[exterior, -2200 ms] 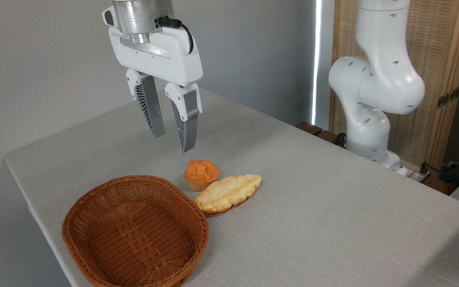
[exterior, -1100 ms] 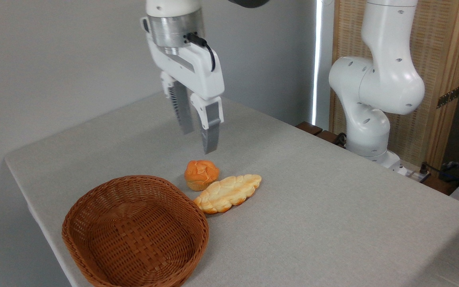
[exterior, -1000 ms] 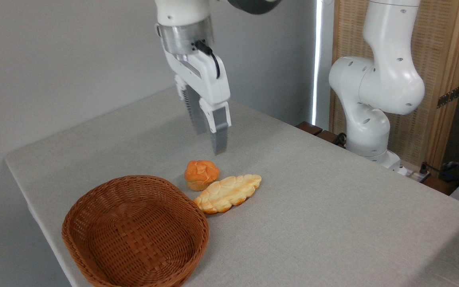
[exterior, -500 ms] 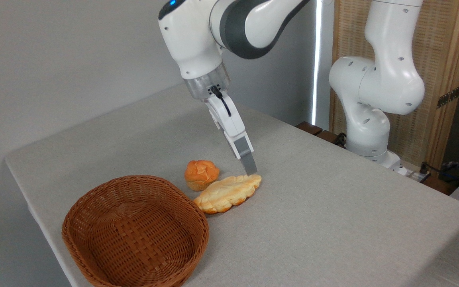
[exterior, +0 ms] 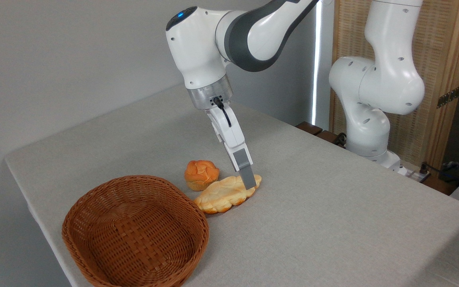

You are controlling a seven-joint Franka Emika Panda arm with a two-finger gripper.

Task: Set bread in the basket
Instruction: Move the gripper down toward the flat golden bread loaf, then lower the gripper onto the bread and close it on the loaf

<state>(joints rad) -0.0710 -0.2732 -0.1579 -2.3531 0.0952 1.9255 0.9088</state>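
At far left, empty on the grey table point(exterior: 333, 207): the basket point(exterior: 94, 211), oval, brown wicker, thick-rimmed. Just right of its rim, flat on the cloth and not yet inside: the bread point(exterior: 223, 194), long axis running from near lower left, close by the basket, up to the far right. Just behind its near end, perhaps touching: a small round orange bun point(exterior: 201, 174). Down over the loaf's right-hand far end, tilted and seen edge-on: the gripper point(exterior: 248, 184), one finger hiding the other, so spread or pinched cannot be told, nor whether anything is clasped. Judged from this: fingertips at or just above the loaf's top, far from its middle; loaf stretching away leftward and nearer from the tips, basket beyond in the same direction.
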